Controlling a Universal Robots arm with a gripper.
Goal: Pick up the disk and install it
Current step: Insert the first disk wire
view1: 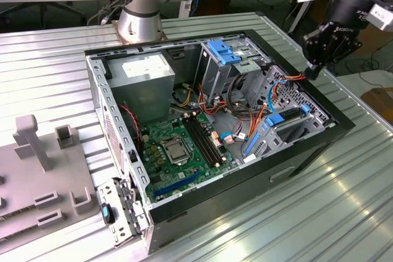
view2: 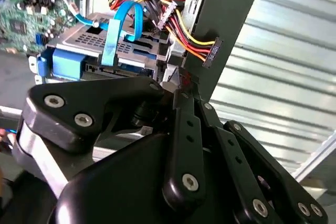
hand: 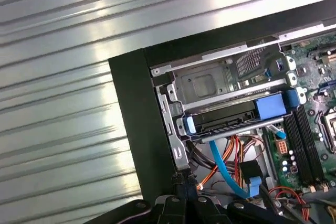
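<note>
**Locating the Disk and Checking the Gripper**

The disk (hand: 226,117) lies flat inside the drive cage (hand: 210,85) at a corner of the computer case (view1: 184,204). Bright blue rails run along its long edges, with a tab showing at each end. In the exterior view it sits mid-height on the exterior view's right, beside the motherboard (view1: 178,145). The rails appear to bear on the cage walls, which is judged to be what keeps the drive level. Whether it is fully latched cannot be determined. A blue data cable (hand: 223,166) and a bundle of red, yellow and black power leads (view2: 186,38) hang just beside the cage. In the second wrist view the blue cable loops over the disk's top.

The gripper (view1: 312,69) is in the upper part of the exterior view's right, above the case's black rim and apart from the disk. This stand-off is judged to keep it clear of the disk. In both wrist views the fingers (hand: 179,190) are drawn together tip to tip, right at the power leads, and do not touch the disk. The case rests on the ribbed metal table (view1: 319,213).
</note>
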